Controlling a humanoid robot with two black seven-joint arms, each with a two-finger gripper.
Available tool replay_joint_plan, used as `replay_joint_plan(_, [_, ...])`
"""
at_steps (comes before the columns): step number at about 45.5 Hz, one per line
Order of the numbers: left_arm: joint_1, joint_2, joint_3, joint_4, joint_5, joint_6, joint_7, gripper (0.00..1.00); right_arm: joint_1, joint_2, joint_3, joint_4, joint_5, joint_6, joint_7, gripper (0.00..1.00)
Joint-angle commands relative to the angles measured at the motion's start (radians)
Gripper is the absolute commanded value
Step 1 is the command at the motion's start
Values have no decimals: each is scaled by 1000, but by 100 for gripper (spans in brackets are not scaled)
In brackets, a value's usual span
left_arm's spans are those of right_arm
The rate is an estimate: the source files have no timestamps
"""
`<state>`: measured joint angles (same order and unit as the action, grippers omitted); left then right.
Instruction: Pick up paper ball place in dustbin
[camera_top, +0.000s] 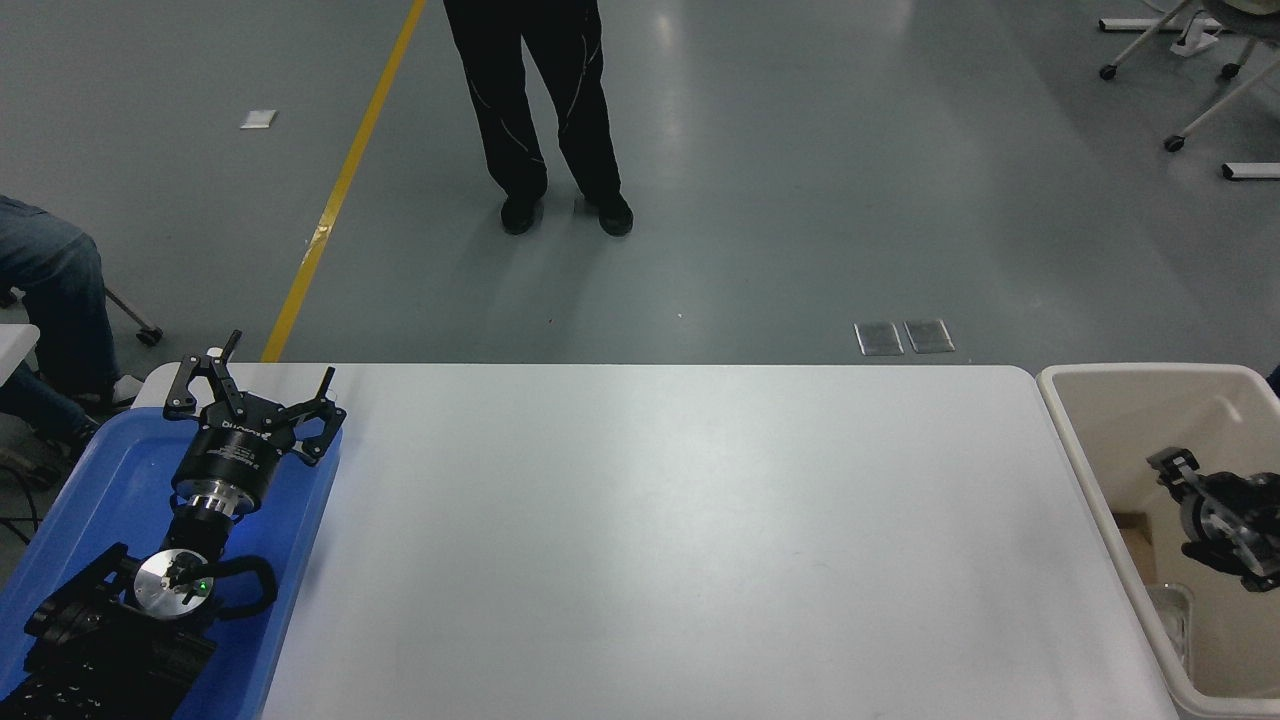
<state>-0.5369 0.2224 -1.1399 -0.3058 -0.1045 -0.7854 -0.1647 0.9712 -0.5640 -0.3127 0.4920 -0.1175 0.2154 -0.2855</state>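
The beige dustbin (1075, 440) stands at the table's right end. My right gripper (1183, 508) comes in from the right edge and hangs inside the bin's opening, fingers spread, with nothing showing between them. The paper ball is not in view; it may be hidden behind the gripper. A small brown piece (1132, 532) lies on the bin floor by the left wall; I cannot tell what it is. My left gripper (252, 385) is parked open over the blue tray (95, 480) at the lower left.
A crinkled silvery wrapper (1172, 612) lies in the bin below my right gripper. The white table (660, 540) spans the middle. A person's legs (545, 110) stand on the floor beyond the far edge; another person sits at the far left (50, 290).
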Motion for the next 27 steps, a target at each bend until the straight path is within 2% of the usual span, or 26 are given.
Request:
replay_joint_plan(1, [0, 0, 2, -1, 0, 0, 1, 99, 260, -73, -161, 272, -2, 179, -6, 100])
replay_joint_plan(18, [0, 2, 2, -1, 0, 0, 2, 99, 799, -68, -425, 700, 38, 426, -9, 100])
replay_joint_plan(27, [0, 2, 2, -1, 0, 0, 2, 99, 1090, -48, -578, 927, 116, 484, -55, 100])
